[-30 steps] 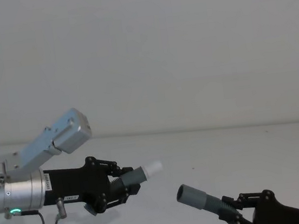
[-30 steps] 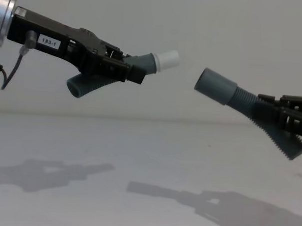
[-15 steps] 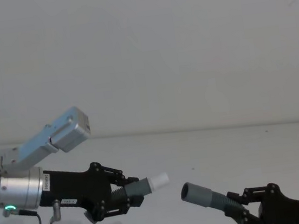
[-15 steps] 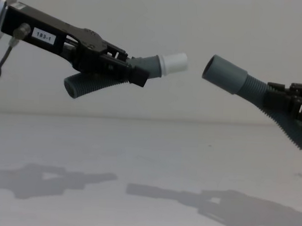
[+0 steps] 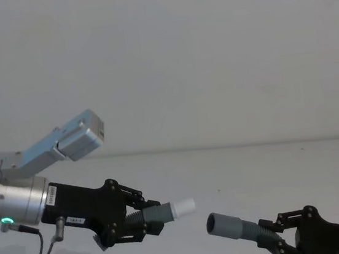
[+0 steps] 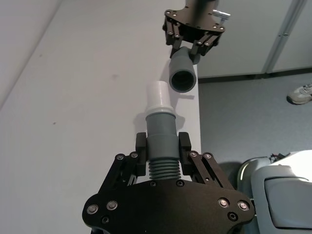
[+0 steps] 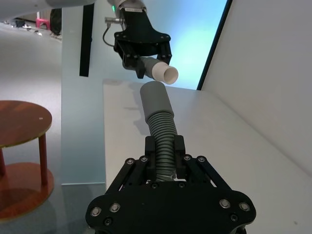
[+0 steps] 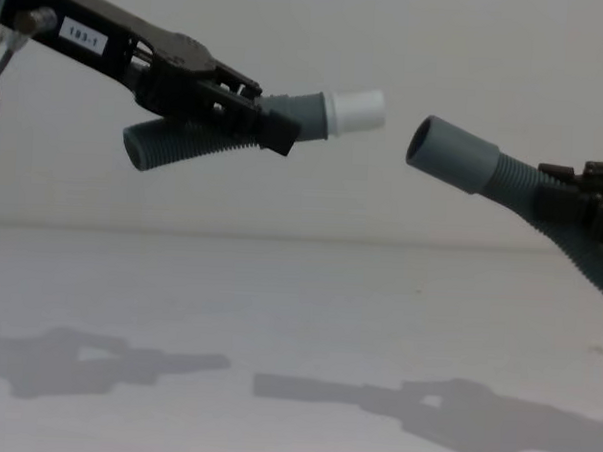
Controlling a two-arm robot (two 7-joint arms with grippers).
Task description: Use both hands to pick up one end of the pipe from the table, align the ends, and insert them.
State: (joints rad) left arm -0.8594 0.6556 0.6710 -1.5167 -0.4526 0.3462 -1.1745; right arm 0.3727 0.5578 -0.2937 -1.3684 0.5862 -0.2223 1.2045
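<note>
My left gripper (image 8: pixel 266 124) is shut on a corrugated grey pipe piece (image 8: pixel 185 143) and holds it well above the table (image 8: pixel 278 315). That piece's white tube end (image 8: pixel 357 108) points toward the right. My right gripper (image 8: pixel 583 203) is shut on the other pipe piece, whose wide grey hollow cuff (image 8: pixel 450 154) faces the white end across a small gap. In the left wrist view the white end (image 6: pixel 159 95) sits just short of the cuff's open mouth (image 6: pixel 183 75). From the right wrist, the cuff (image 7: pixel 154 100) lies just below the white end (image 7: pixel 165 74).
Both arms cast shadows on the table's near part (image 8: pixel 106 358). A grey box-shaped unit (image 5: pixel 78 138) rides on the left arm. The table's edge (image 7: pixel 104 146) drops to the floor, where a round red-brown stand (image 7: pixel 19 122) is.
The left gripper has carried its piece up and to the right and levelled the white end. The right cuff has risen a little. The gap between the two ends has narrowed.
</note>
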